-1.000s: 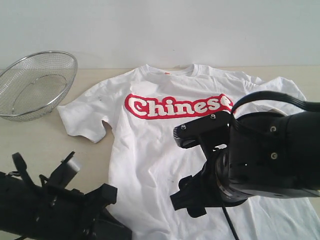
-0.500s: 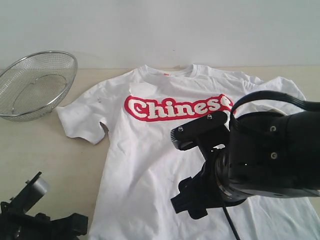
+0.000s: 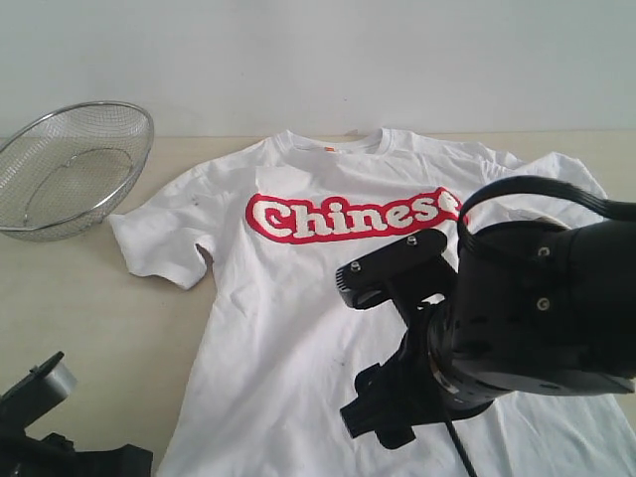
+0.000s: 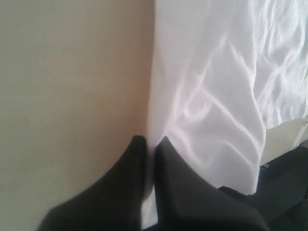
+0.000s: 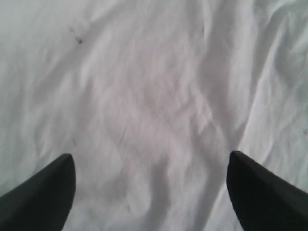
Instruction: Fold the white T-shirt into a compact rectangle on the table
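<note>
Left claw is clenched: its two dark fingers press together right on the side edge of the white T-shirt. A sliver of white cloth shows between them, so it grips that edge. On one side of the fingers lies the bare table, on the other wrinkled cloth. In the exterior view only a part of this arm shows, at the lower left corner, just beside the shirt's lower left edge.

Right claw is released, jaws spread wide with nothing between them, over plain white cloth. In the exterior view it hangs above the lower middle of the shirt, below the lettering; whether it touches the cloth I cannot tell.

The shirt lies front-up and unfolded on the table, collar toward the far wall, with red-outlined "Chinese" across the chest. Its left sleeve is spread out and a little rumpled. A wire basket stands on the table at the far left, apart from that sleeve.
</note>
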### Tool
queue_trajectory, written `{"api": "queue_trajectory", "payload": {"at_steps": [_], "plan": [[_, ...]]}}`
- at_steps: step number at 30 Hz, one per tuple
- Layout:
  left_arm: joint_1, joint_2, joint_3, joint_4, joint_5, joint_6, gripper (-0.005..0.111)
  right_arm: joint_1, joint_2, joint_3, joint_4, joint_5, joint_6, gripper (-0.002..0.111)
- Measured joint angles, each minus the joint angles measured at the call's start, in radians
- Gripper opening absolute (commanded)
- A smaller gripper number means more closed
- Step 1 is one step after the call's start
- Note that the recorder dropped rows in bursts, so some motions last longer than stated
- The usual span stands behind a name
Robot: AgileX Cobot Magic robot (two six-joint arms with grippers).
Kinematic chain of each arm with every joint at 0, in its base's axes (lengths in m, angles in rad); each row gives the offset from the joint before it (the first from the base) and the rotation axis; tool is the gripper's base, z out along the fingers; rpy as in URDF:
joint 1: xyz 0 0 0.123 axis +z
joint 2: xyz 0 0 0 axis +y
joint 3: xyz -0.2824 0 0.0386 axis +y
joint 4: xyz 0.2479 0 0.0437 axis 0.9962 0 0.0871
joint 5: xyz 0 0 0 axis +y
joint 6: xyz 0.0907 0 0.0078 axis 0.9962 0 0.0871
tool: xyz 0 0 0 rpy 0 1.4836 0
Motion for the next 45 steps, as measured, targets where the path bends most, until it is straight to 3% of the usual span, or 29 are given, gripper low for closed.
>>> {"api": "queue_trajectory", "payload": {"at_steps": [10, 17, 21, 33, 41, 45], "plan": [[0.112, 0.000, -0.053, 0.152, 0.016, -0.019, 0.004, 0.000, 0.000, 0.000, 0.013, 0.008, -0.029, 0.077], [0.170, -0.013, -0.080, 0.362, 0.035, -0.155, 0.004, 0.000, 0.000, 0.000, 0.014, 0.019, -0.035, 0.077], [0.172, -0.042, -0.080, 0.446, 0.039, -0.225, 0.004, 0.000, 0.000, 0.000, 0.014, 0.018, -0.035, 0.077], [0.173, -0.136, -0.126, 0.512, 0.123, -0.268, 0.004, 0.000, 0.000, 0.000, 0.021, 0.007, -0.035, 0.077], [0.173, -0.243, -0.233, 0.980, 0.107, -0.657, 0.004, 0.000, 0.000, 0.000, 0.031, 0.011, -0.043, 0.077], [0.173, -0.210, -0.333, 1.038, -0.002, -0.713, 0.004, 0.000, 0.000, 0.000, 0.052, -0.011, -0.054, 0.077]]}}
